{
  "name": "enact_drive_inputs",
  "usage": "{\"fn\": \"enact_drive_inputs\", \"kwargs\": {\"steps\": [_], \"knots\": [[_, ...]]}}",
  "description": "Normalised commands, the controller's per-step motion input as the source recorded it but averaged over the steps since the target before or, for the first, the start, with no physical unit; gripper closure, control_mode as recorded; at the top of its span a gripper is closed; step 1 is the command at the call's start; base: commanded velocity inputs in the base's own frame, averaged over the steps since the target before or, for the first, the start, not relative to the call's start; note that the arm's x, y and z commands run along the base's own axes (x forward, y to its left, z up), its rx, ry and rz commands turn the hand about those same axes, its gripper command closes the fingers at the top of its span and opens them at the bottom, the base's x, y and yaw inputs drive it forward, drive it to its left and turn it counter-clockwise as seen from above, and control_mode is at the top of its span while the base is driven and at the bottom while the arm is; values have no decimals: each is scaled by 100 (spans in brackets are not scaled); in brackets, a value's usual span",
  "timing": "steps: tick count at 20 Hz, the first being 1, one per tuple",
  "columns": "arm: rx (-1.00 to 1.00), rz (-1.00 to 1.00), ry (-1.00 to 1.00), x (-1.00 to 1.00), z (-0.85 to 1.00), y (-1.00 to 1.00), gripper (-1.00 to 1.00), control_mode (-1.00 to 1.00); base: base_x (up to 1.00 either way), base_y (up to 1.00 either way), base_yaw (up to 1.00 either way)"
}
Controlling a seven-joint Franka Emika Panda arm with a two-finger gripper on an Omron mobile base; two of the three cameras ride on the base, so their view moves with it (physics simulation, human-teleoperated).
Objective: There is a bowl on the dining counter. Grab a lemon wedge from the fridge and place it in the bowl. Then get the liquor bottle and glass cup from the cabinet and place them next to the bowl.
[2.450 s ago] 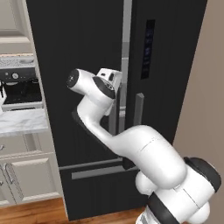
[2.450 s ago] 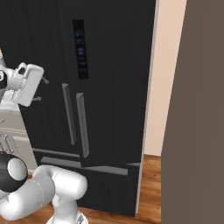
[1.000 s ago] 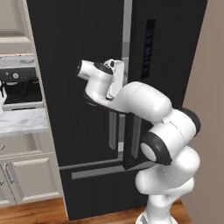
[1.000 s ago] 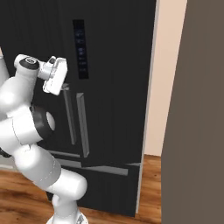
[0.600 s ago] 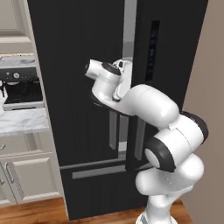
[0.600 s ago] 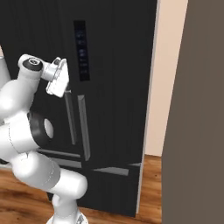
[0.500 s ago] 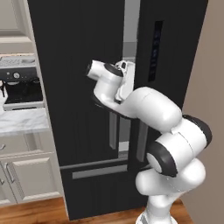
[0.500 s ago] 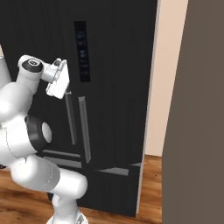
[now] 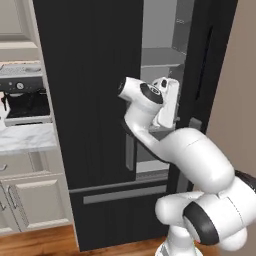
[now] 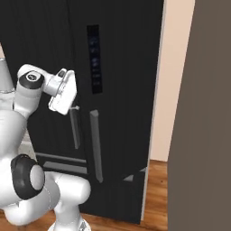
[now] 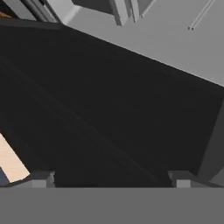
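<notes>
Black fridge ahead, right door ajar, grey shelves showing in the gap. Fingers spread wide, holding nothing, in the gap at the right door's inner side.

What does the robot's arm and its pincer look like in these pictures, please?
The arm is glossy white, built of rounded, bulbous segments with dark grey to black joint caps. The hand is a boxy white block, and the pincer ends in two small dark fingertips. No cables are visible, but a small marking shows on the dark wrist cap.
</notes>
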Motion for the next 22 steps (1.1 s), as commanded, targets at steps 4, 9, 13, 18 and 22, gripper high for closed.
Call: {"fn": "enact_drive_inputs", "kwargs": {"steps": [4,9,13,18,22], "knots": [[0,-6,2,-64,3,-100,-100,-100,0,0,0],[0,-8,5,-16,0,-100,-100,-100,0,0,0],[10,-4,5,0,0,-100,-100,-100,0,0,0],[20,0,1,2,5,-91,-100,-100,0,0,0],[22,0,4,-6,5,-37,-100,-100,0,0,0]]}}
